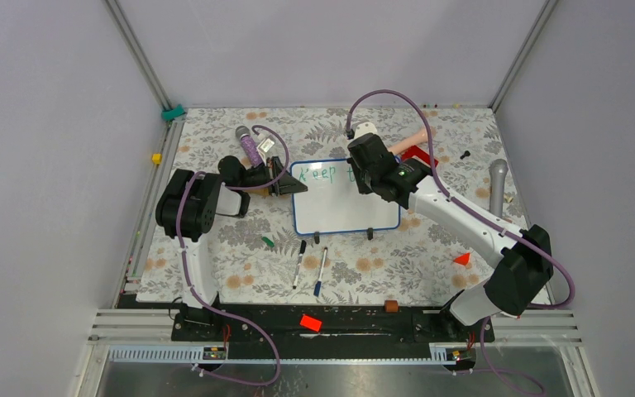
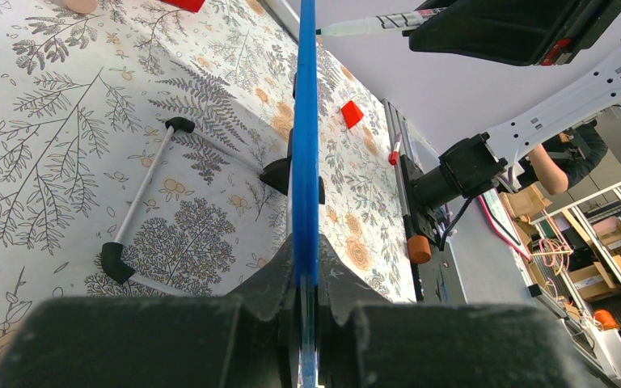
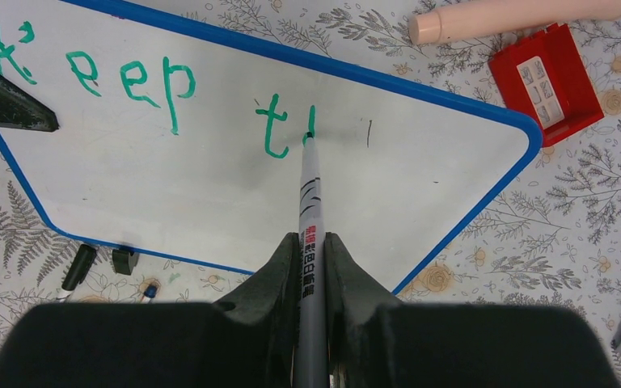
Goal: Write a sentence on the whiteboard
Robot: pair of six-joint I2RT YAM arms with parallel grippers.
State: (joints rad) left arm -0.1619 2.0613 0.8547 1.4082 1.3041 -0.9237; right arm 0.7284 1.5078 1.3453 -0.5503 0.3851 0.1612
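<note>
your right gripper (image 3: 313,242) pinches the marker (image 3: 310,186), tip on the whiteboard (image 3: 170,190) where the sentence (image 3: 133,81) reads "keep t"; left gripper (image 2: 306,275) clamps its edge, arm folded.

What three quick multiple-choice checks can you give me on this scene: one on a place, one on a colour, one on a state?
1. Where is the marker tip?
A. on the whiteboard, just right of the "t"
B. on the word "Keep"
C. lifted clear of the board

2. What colour is the sentence so far?
A. black
B. green
C. red

3. What is the left hand doing?
A. hanging open
B. shut on the whiteboard's rim
C. out of view

Answers:
1 A, the right wrist view shows the tip meeting the board beside the "t".
2 B, "Keep t" is green.
3 B, the blue rim sits pinched between its fingers.
</note>
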